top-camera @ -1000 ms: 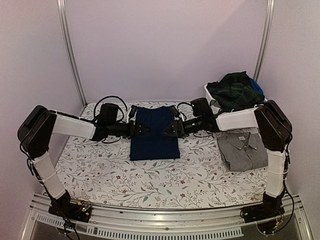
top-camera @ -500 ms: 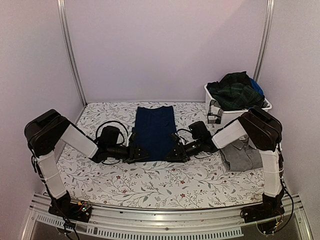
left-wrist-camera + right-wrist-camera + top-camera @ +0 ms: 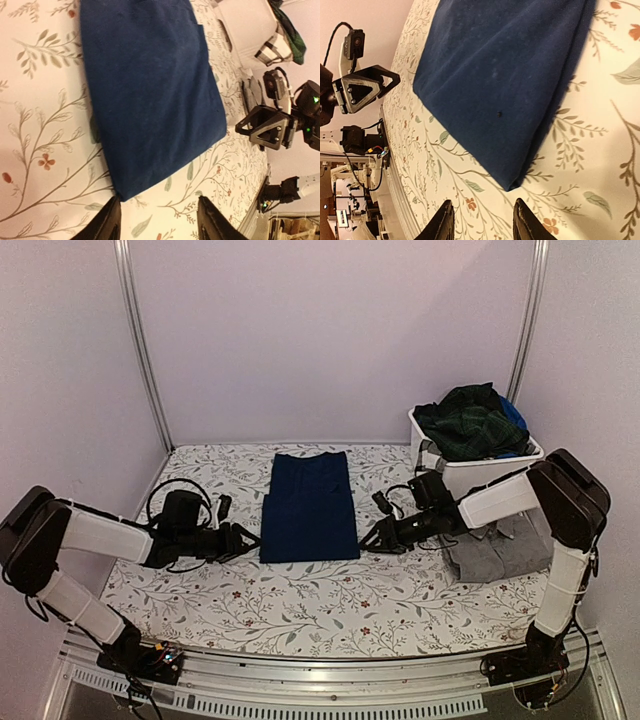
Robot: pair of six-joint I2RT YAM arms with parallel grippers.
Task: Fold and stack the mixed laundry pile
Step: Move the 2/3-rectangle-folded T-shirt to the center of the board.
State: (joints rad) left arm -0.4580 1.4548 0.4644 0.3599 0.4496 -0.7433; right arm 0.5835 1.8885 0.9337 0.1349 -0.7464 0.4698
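1. On the floral table cloth, at far left, the left gripper sat low, just beside the near left corner of the navy garment. Its jaws were parted and held nothing.
2. At centre, the navy garment lay flat as a neat folded rectangle; its folding was not yet finished.
3. Right of it, the right gripper sat near the garment's near right corner, with its jaws likewise apart and empty.
4. Further right, the grey garment lay folded on the cloth, partly hidden by the right arm. The navy piece was not yet stacked on it.
5. At far right, the white bin held the green plaid garment, heaped and unfolded, along with a scrap of brighter blue cloth. By this evidence the task was roughly half done.
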